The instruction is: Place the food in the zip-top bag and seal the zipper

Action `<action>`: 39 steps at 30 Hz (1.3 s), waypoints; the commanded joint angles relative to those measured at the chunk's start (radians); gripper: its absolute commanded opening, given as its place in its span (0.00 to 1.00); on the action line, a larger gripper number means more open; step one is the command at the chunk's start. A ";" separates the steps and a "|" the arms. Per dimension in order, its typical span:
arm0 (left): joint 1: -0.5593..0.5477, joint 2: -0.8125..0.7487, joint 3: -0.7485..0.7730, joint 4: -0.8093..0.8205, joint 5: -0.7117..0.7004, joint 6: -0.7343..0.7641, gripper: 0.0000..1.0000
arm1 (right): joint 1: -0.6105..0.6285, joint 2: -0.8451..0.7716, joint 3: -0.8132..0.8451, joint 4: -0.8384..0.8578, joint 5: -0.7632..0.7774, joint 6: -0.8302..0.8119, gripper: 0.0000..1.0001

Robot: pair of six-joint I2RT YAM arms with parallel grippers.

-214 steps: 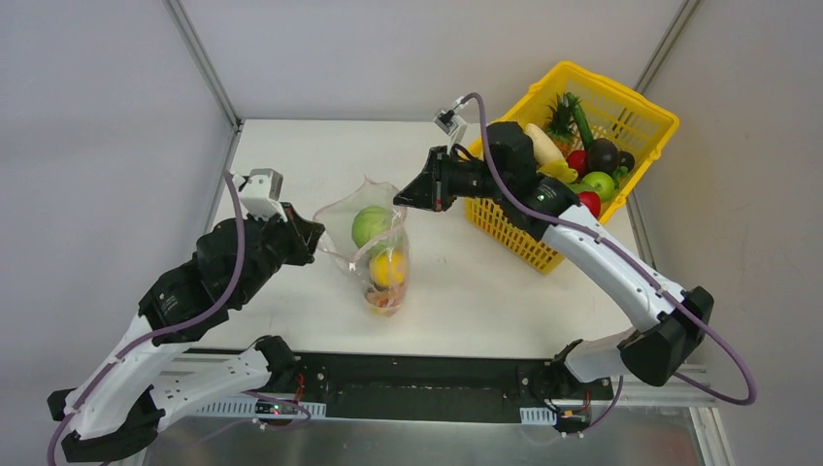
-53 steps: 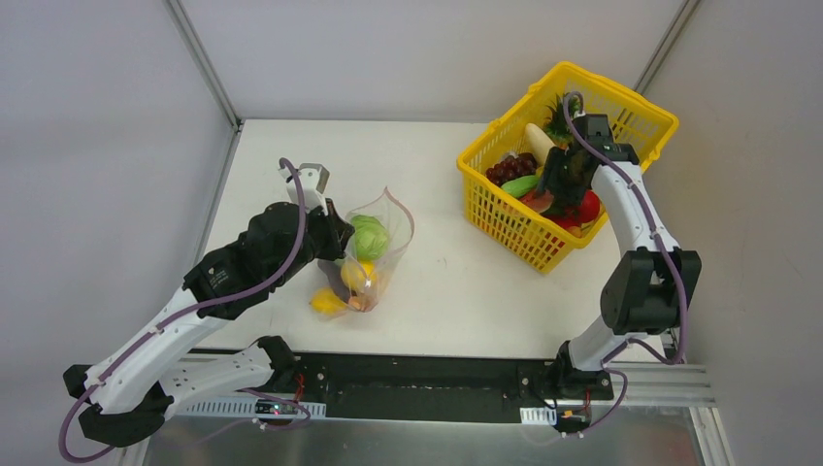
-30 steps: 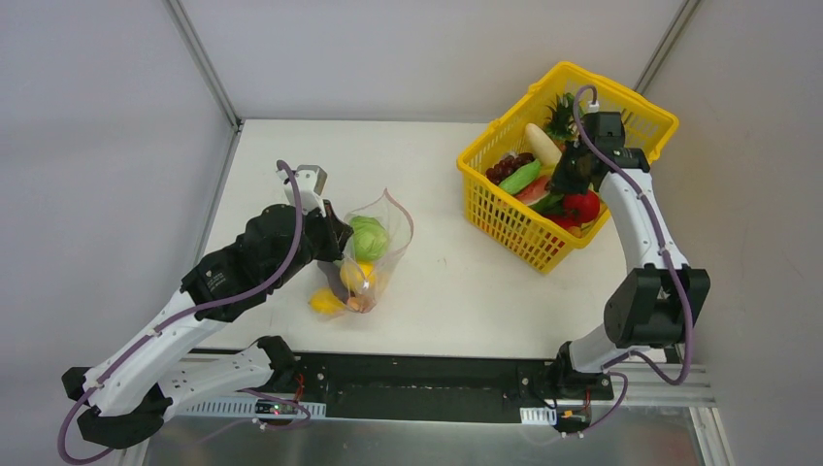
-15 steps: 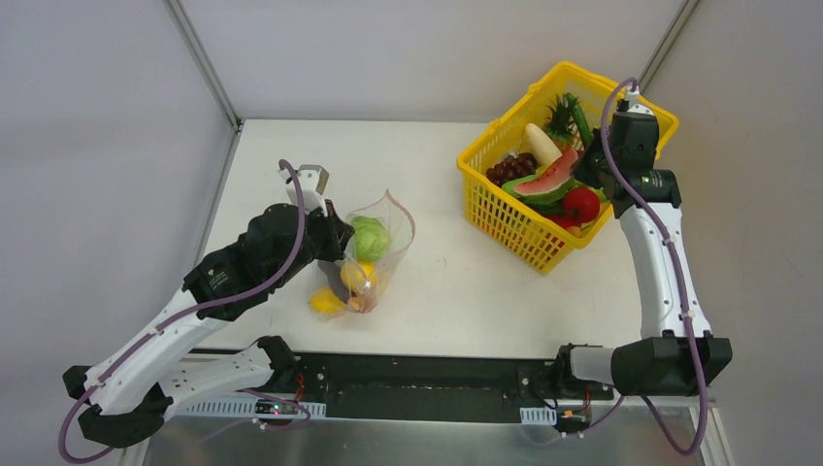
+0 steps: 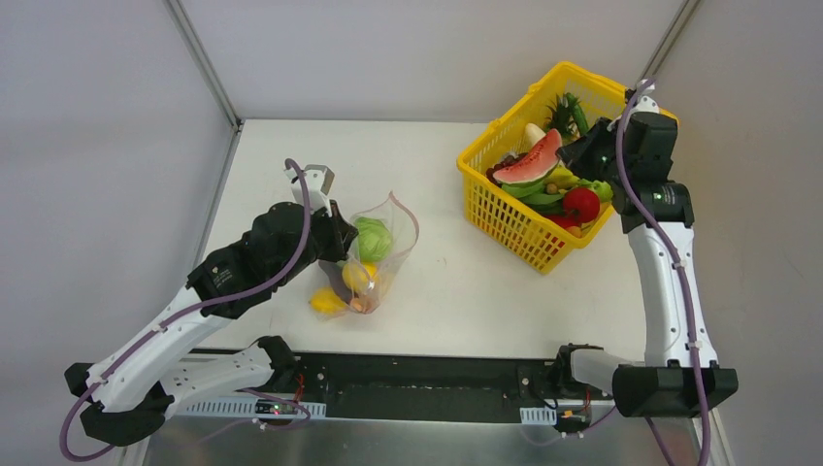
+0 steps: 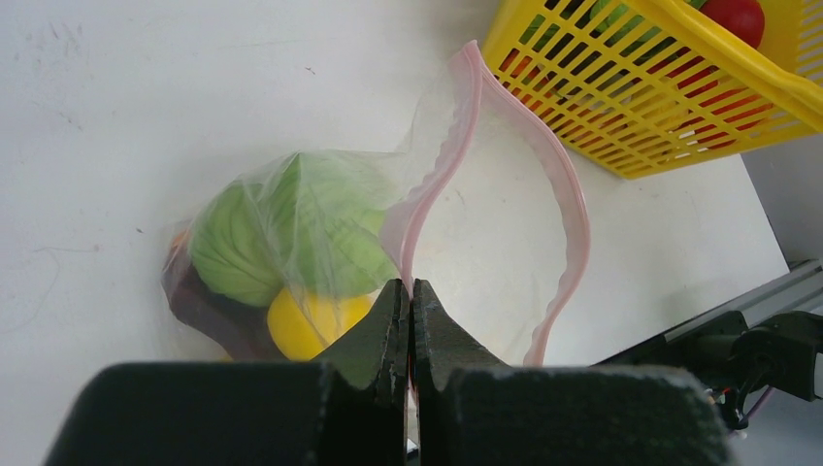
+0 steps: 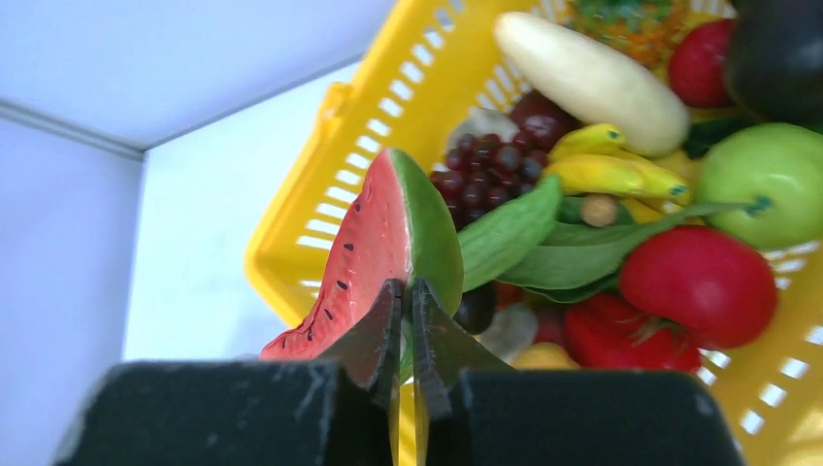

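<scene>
The clear zip-top bag (image 5: pixel 386 254) lies left of centre with a green cabbage (image 5: pixel 372 236) and a yellow fruit (image 5: pixel 356 277) inside. Its mouth gapes towards the basket. My left gripper (image 6: pixel 409 291) is shut on the pink zipper (image 6: pixel 439 183) at the near lip of the mouth, holding it up. In the left wrist view the cabbage (image 6: pixel 291 228) shows through the plastic. My right gripper (image 7: pixel 409 293) is shut on the rind of a red watermelon slice (image 7: pixel 378 248), which hangs above the basket's food. From above, the slice (image 5: pixel 530 160) sits over the basket's left half.
The yellow lattice basket (image 5: pixel 505 225) stands at the far right, holding grapes (image 7: pixel 490 165), bananas (image 7: pixel 611 173), a green apple (image 7: pixel 767 180), a tomato (image 7: pixel 699 282) and a pale long vegetable (image 7: pixel 592 80). A second yellow fruit (image 5: pixel 327 302) lies inside the bag.
My right gripper has risen out of the basket with the watermelon slice in it, and the wrist has swung up towards the far right. The left arm and bag have barely moved.
</scene>
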 commanded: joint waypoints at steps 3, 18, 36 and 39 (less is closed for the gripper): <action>0.009 -0.002 0.020 0.062 0.009 0.018 0.00 | 0.031 -0.056 0.024 0.127 -0.271 0.060 0.00; 0.008 0.021 0.028 0.071 0.054 -0.007 0.00 | 0.538 0.062 0.039 0.231 -0.035 0.041 0.00; 0.009 0.024 0.025 0.100 0.028 -0.047 0.00 | 1.062 0.058 -0.171 0.528 0.526 -0.251 0.00; 0.010 0.029 0.026 0.101 0.018 -0.048 0.00 | 1.102 0.040 -0.203 0.578 0.511 -0.261 0.00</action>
